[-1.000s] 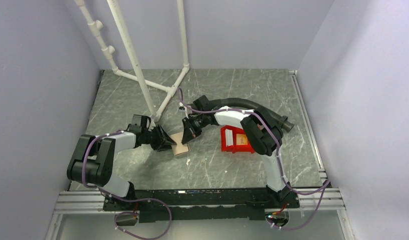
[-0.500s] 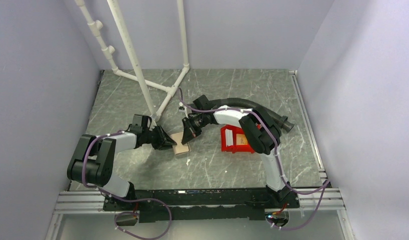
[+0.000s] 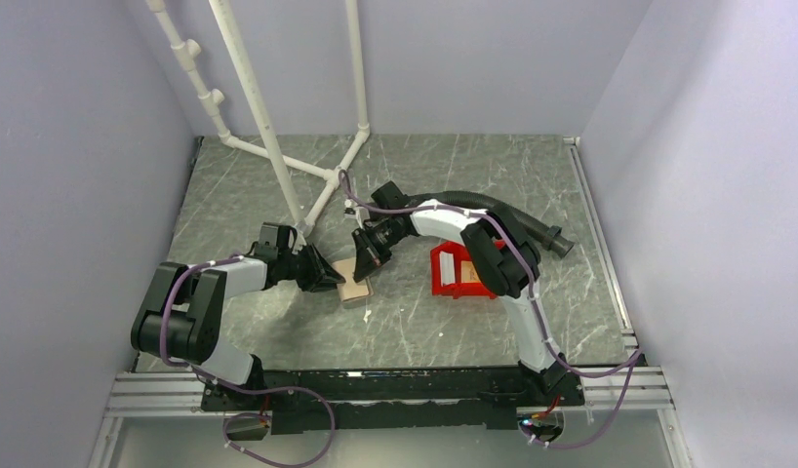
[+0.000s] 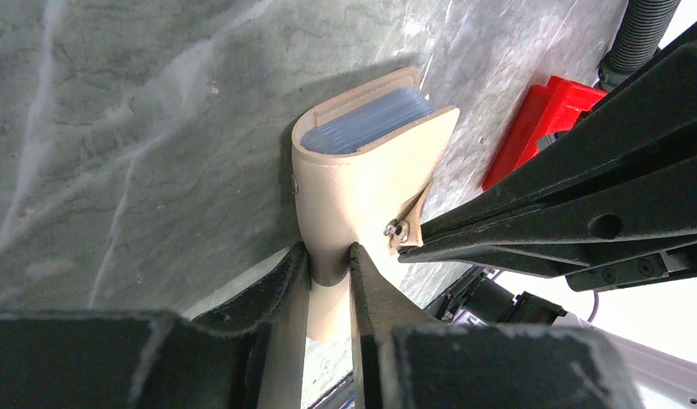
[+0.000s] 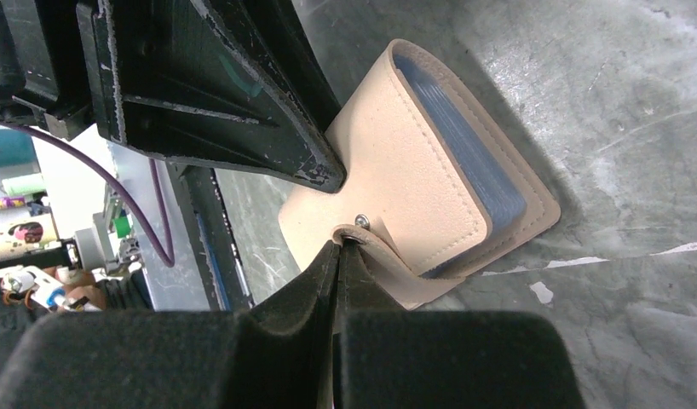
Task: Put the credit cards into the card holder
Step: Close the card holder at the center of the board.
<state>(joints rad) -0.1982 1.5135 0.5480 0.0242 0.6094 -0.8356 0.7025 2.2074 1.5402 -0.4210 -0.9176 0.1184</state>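
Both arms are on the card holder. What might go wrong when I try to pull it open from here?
1. The right gripper pinches only the thin snap tab, so it may slip out when pulled.
2. The left gripper clamps the card holder at one edge; pulling against that could twist or drag the holder.
3. The two grippers sit very close together and may collide.

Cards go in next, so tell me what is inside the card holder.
Inside the card holder, stacked bluish plastic pockets show edge-on; any card within them is hidden.
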